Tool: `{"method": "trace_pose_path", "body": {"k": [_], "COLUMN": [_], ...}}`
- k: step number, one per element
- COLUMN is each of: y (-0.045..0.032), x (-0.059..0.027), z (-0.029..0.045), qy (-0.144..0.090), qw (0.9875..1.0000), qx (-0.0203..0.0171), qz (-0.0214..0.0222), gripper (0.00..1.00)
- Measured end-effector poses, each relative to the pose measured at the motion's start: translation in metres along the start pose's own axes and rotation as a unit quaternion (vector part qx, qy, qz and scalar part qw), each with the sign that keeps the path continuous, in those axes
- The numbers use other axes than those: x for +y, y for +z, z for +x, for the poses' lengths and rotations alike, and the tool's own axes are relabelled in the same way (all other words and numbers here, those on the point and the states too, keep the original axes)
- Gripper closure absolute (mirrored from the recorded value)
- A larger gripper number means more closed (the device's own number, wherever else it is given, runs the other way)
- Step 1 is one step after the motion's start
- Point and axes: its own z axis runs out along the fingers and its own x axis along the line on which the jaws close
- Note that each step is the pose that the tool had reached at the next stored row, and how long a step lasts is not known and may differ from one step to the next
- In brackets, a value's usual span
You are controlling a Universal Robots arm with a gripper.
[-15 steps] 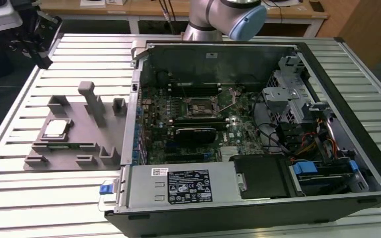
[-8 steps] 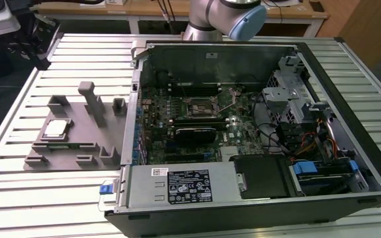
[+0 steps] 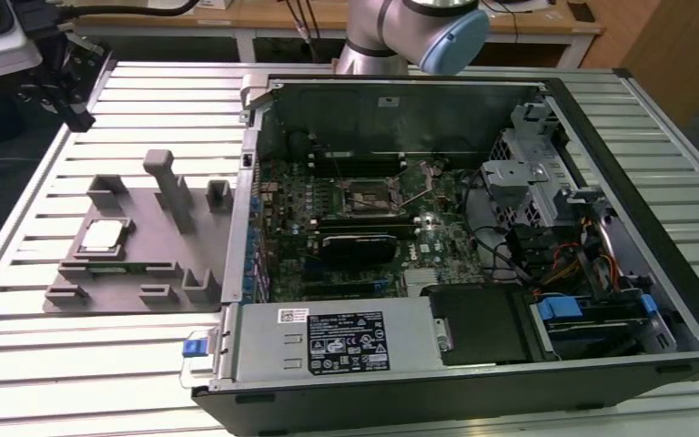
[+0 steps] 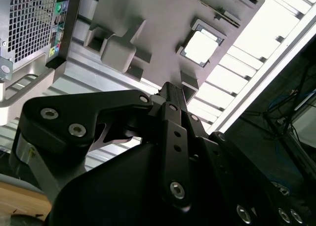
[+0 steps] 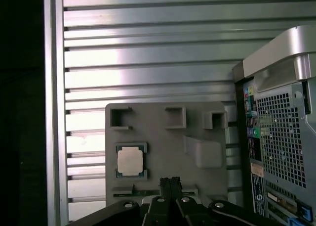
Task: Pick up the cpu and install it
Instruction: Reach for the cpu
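Note:
The cpu [image 3: 103,235] is a small silvery square chip lying flat in a recess of the grey holder tray [image 3: 143,273], at the exterior view's left beside the open computer case. Both wrist views look down on the cpu [image 5: 130,160] [image 4: 201,46] in its recess. My gripper [image 3: 76,111] hangs high above the slatted table, behind the tray and well apart from the chip. Its black fingers [image 5: 166,182] [image 4: 168,90] stand pressed together, shut on nothing. On the motherboard, the processor socket [image 3: 368,194] shows with its frame and lever.
The open computer case [image 3: 447,237] takes up the middle and the exterior view's right, with cables, drive bays and a power supply [image 3: 325,341]. Upright grey blocks [image 3: 161,173] rise from the tray. The table's edge [image 5: 54,112] runs close to the tray.

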Motion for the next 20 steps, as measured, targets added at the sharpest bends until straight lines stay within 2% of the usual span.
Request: {"method": "trace_pose_path", "body": {"k": [20], "y": [0.0134], "x": [-0.0015], "z": [0.0058], "qy": [-0.001], "qw": [0.9999], "qx": [0.0009], "qz": [-0.0104], "gripper": [0.89]}}
